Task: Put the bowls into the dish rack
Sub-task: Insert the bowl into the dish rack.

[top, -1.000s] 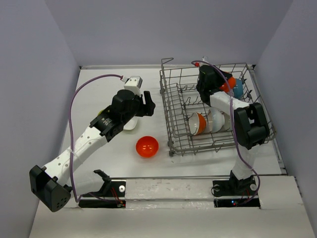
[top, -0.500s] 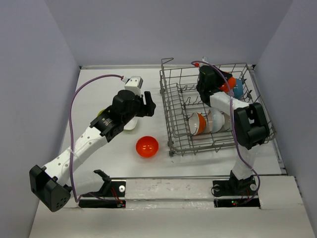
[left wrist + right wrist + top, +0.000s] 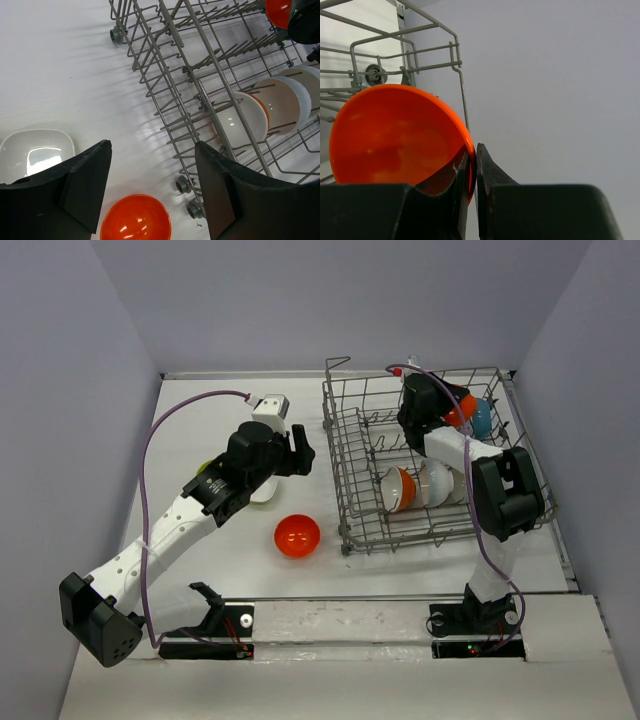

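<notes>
Bowls not yet loaded lie nearest the front edge of the white table [image 3: 200, 420]. A glossy orange-red round bowl [image 3: 297, 536] sits just off the near left corner of the grey wire dish rack [image 3: 340, 475], and a squarish white bowl [image 3: 36, 152] rests a little farther left. The left gripper [image 3: 152, 145] hovers above the table between these two and the rack, its fingers spread wide and holding nothing.

Inside the rack, three bowls stand on edge between the tines in the near middle part. They are a white bowl with an orange outside [image 3: 239, 120], a pale white round bowl [image 3: 280, 105] and a plain white round bowl [image 3: 306, 82] behind it.

Farthest off, over the rack's far right corner, the right gripper [image 3: 472, 160] has its fingers drawn narrow. They pinch the rim of a second orange-red bowl [image 3: 395, 135], one finger inside the wall and one outside. A blue round bowl [image 3: 483, 420] sits just beside it.

These bowls look light, stiff and slick, so a rim pinch is probably the only workable hold, and the glaze may let a bowl swing or slip in the grip. If they are ceramic, a drop onto the wires could chip them. Lowering each one edge-first between two tines seems safest.
</notes>
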Controlling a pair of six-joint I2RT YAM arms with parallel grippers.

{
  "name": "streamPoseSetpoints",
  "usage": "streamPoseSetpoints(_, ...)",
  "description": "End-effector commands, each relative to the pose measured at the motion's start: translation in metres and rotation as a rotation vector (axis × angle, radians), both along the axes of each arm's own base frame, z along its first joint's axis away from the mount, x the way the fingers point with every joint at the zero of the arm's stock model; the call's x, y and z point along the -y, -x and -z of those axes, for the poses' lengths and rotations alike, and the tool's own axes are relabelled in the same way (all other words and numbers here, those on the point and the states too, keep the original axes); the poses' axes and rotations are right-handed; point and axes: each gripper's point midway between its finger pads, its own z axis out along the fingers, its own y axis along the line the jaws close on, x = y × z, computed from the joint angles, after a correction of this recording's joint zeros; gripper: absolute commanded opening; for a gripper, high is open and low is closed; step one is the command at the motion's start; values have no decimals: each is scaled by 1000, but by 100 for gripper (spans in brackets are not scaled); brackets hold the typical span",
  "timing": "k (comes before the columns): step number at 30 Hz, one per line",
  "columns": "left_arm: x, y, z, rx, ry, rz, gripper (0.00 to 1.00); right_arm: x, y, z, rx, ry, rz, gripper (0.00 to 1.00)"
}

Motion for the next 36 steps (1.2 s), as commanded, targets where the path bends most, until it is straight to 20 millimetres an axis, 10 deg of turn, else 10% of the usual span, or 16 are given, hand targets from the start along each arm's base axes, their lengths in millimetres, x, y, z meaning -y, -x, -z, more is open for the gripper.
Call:
streamPoseSetpoints(1, 1, -1, -8, 34, 3, 1, 77, 14, 8, -22, 59, -6, 24, 1)
streamPoseSetpoints(36, 6, 0, -4, 28, -8, 15, 77, 9, -3, 30, -66, 4, 7, 2)
